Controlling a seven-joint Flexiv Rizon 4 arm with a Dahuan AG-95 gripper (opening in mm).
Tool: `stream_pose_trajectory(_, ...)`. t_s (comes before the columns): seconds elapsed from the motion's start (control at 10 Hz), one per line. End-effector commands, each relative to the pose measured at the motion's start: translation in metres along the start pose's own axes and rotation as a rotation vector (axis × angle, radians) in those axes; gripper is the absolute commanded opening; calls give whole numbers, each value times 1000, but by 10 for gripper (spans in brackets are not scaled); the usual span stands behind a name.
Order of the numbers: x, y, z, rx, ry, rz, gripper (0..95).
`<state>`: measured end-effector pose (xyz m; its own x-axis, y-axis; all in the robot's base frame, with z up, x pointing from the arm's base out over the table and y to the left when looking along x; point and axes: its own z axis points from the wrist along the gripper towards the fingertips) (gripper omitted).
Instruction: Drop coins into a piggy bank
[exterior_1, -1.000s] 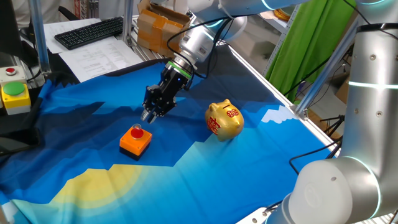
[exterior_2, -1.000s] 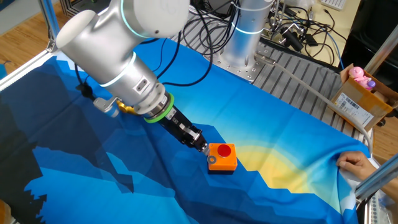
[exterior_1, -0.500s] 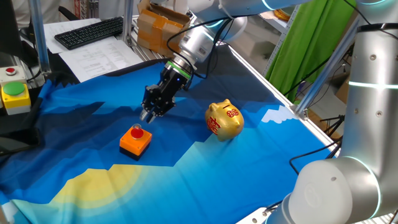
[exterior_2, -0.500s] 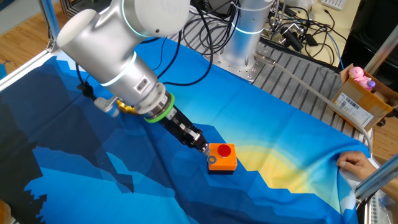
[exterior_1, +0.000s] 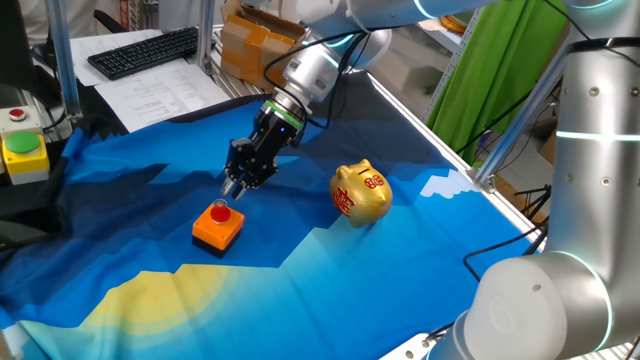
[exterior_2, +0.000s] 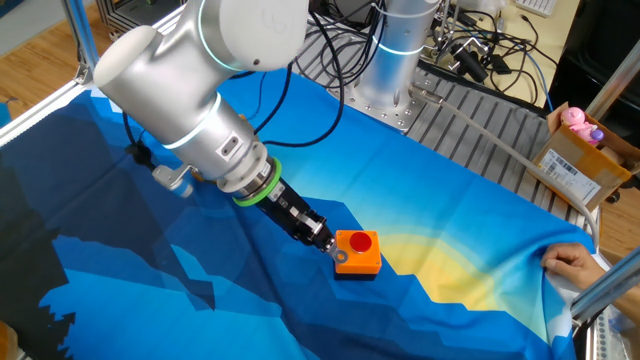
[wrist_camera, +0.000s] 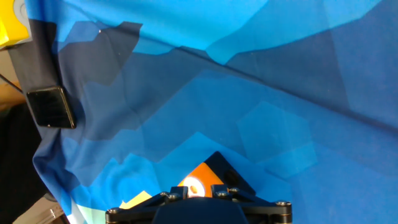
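1. Your black two-finger gripper (exterior_1: 236, 186) hangs tilted down over the blue patterned cloth (exterior_1: 300, 270), its tips just above and behind the orange block with a round red top (exterior_1: 218, 224).
2. From the other fixed camera, the gripper (exterior_2: 328, 243) sits right at the edge of that orange block (exterior_2: 357, 252); you cannot tell whether they touch.
3. The fingers look drawn close together, but whether they are clenched on something or simply closed cannot be told from any of your views.
4. In the hand view, only the black gripper base shows along the bottom edge, with a corner of the orange block (wrist_camera: 211, 176) just beyond it.
5. The shiny gold pig-shaped piggy bank with red markings (exterior_1: 360, 192) stands upright on the cloth, well apart from the gripper, on the side nearer the green curtain (exterior_1: 495, 60).
6. A small silver coin-like disc is visible on the orange block, by the gripper's tips.
7. A human hand (exterior_2: 572, 262) rests on the cloth's edge in the other fixed view.
8. A yellow box with a green button (exterior_1: 24, 152) sits beside the cloth, off its corner.
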<state>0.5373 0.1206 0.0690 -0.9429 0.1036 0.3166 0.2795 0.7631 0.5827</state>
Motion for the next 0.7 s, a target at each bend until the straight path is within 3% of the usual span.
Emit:
stream_pose_trajectory(0.1,0,2,2,-2,1,3,190)
stream_pose_trajectory(0.7,-6,2,8,-7,5,1,190)
